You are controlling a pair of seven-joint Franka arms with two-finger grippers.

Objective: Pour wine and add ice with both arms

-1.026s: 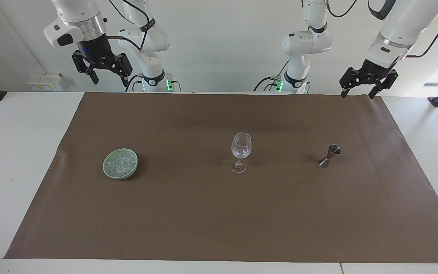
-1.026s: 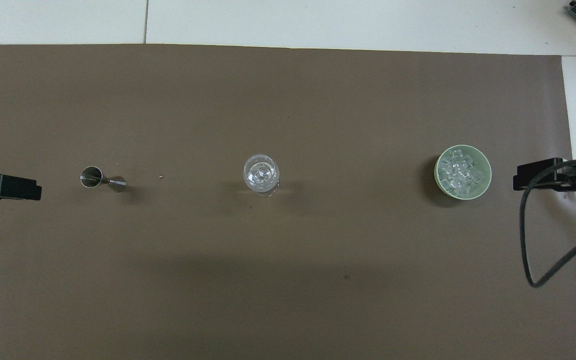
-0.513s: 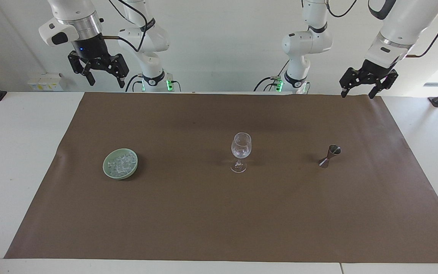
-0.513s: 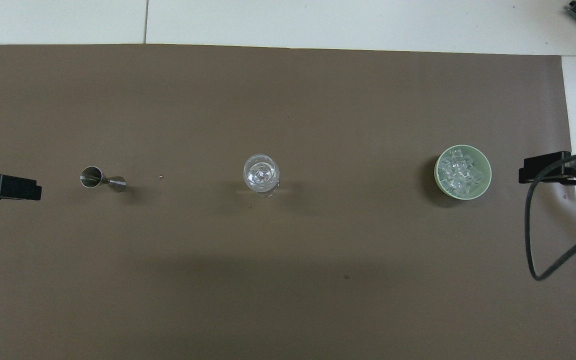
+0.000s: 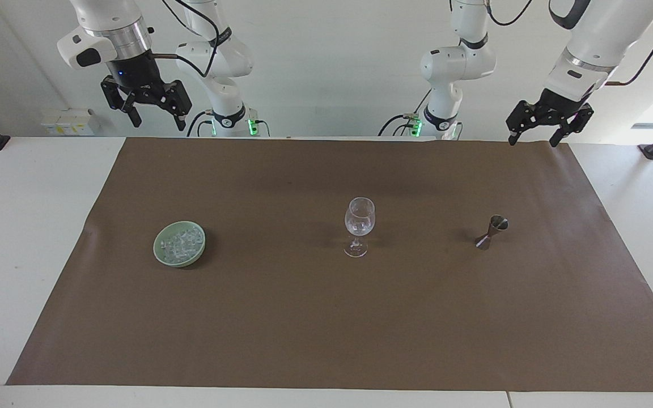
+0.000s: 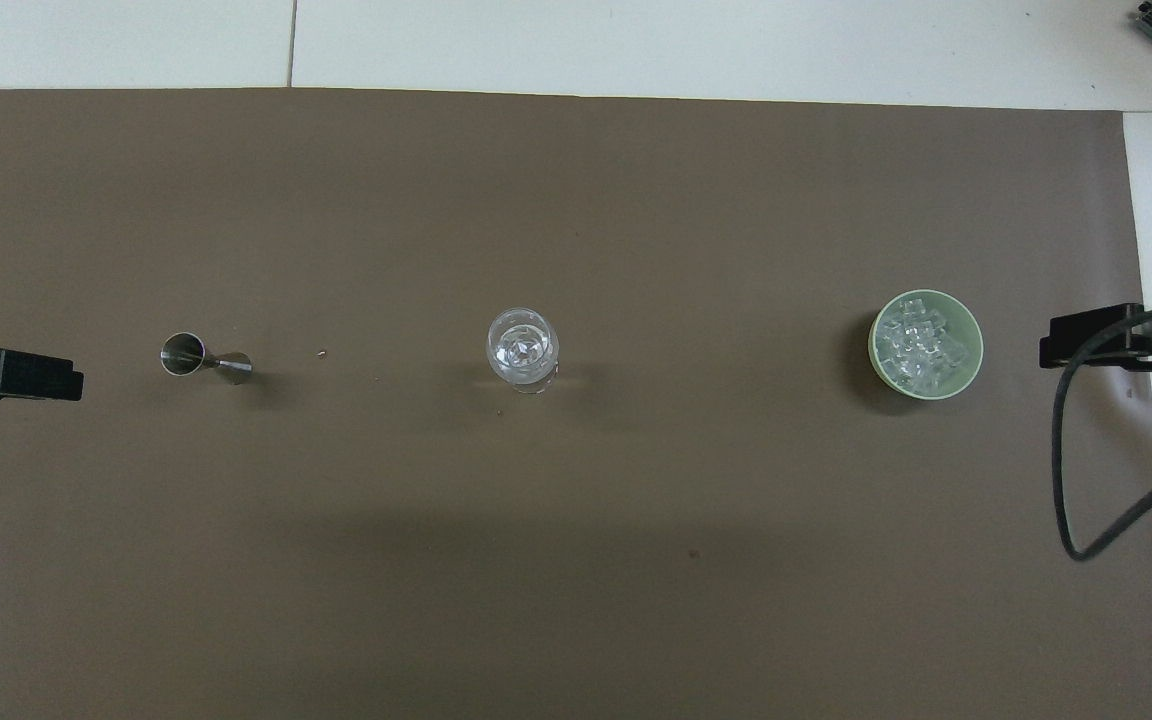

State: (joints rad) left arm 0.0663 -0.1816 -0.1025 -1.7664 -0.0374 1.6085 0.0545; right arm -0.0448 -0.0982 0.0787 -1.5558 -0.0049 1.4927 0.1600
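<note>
Black two-finger tooling on both arms, each raised and holding nothing. Right gripper [image 5: 153, 117], upper left of the facing frame, hangs with jaws spread wide above the table's edge by the mat's corner; the overhead frame catches it only as a dark block at the right border [image 6: 1101, 338] with a cable looping below. Left gripper [image 5: 533, 137], upper right of the facing frame, is likewise spread wide over the mat's other corner; overhead it is a black bar at the left border [image 6: 31, 373]. Only the facing view gives the white arms, their bases and the grippers' height. Brown paper mat [image 5: 326, 317] covers most of the white table [image 5: 15, 226]. Ice [image 5: 179, 243] is heaped in a pale green bowl [image 5: 159, 255], left of centre in the facing frame; overhead [image 6: 921, 342] the separate clear cubes read better. Wine glass [image 5: 359, 224] stands upright at centre; overhead [image 6: 522, 345] looks straight into its bowl. Steel jigger [image 5: 492, 232] stands right of centre, with its open cup seen from above [image 6: 183, 353].
</note>
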